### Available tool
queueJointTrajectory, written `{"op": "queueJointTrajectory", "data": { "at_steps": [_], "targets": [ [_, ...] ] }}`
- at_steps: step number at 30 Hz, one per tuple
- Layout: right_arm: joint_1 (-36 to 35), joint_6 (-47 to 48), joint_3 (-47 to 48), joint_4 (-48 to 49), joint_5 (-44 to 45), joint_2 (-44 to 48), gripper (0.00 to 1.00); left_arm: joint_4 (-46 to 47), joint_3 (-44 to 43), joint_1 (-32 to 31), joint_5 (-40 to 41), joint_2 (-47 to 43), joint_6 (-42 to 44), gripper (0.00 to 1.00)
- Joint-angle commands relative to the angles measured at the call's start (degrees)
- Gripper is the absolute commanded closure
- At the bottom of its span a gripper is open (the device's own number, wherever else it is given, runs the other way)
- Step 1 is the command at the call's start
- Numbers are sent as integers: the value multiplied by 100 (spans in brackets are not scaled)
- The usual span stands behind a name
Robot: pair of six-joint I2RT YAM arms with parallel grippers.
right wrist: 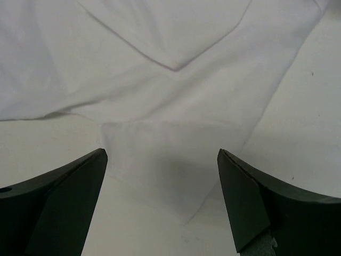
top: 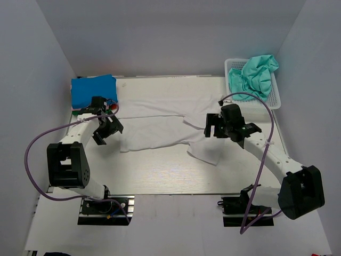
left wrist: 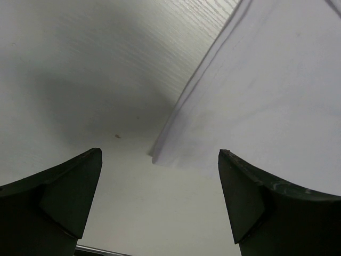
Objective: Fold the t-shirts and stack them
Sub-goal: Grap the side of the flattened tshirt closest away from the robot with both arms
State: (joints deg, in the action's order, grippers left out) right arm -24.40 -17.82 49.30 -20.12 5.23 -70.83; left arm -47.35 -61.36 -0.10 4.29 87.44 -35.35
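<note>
A white t-shirt (top: 160, 128) lies spread and partly folded across the middle of the table. My left gripper (top: 109, 130) is open and empty at its left edge. In the left wrist view the shirt's corner (left wrist: 256, 96) lies just ahead of the open left gripper (left wrist: 160, 152). My right gripper (top: 209, 127) is open and empty over the shirt's right end. In the right wrist view the cloth (right wrist: 170, 96) lies under and ahead of the open right gripper (right wrist: 161, 152). A folded blue t-shirt (top: 93, 90) tops a stack at the back left. A teal-green t-shirt (top: 256, 74) is bunched in the basket.
The white mesh basket (top: 275, 96) stands at the back right corner. Small bits of pink, green and red cloth (top: 111, 105) show under the blue shirt, close to my left arm. Bare tabletop (top: 160, 176) lies in front of the white shirt. White walls enclose the table.
</note>
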Motion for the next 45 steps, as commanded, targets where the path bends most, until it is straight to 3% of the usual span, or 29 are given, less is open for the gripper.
{"op": "queueJointTrajectory", "data": {
  "at_steps": [1, 11, 14, 21, 22, 25, 37, 41, 45],
  "targets": [
    [-12, -371, -51, -457, 127, 174, 10, -54, -51, 36, -87, -148, -138, 0],
    [-65, -713, -271, -1011, 154, 148, 10, -318, 757, 36, -640, -509, -200, 0],
    [-56, -784, -429, -1003, -135, 254, 10, 22, 933, 36, -727, -509, -305, 5],
    [-135, -881, -614, -1082, -164, 473, 10, 613, 1188, 36, -1010, -272, -455, 21],
    [-152, -898, -614, -1099, -154, 482, 10, 613, 1188, 36, -1010, -202, -455, 30],
    [-205, -907, -632, -1178, -66, 500, 10, 763, 1311, 36, -948, -201, -508, 40],
    [-424, -1126, -694, -1389, 110, 298, 10, 763, 1531, -34, -1001, -148, -437, 65],
    [-539, -1179, -790, -1363, 39, 227, 10, 763, 1636, -34, -1167, -95, -437, 97],
    [-671, -1144, -992, -1284, -233, 96, 14, 763, 1514, -34, -1168, 36, -437, 100]
  ]
}}
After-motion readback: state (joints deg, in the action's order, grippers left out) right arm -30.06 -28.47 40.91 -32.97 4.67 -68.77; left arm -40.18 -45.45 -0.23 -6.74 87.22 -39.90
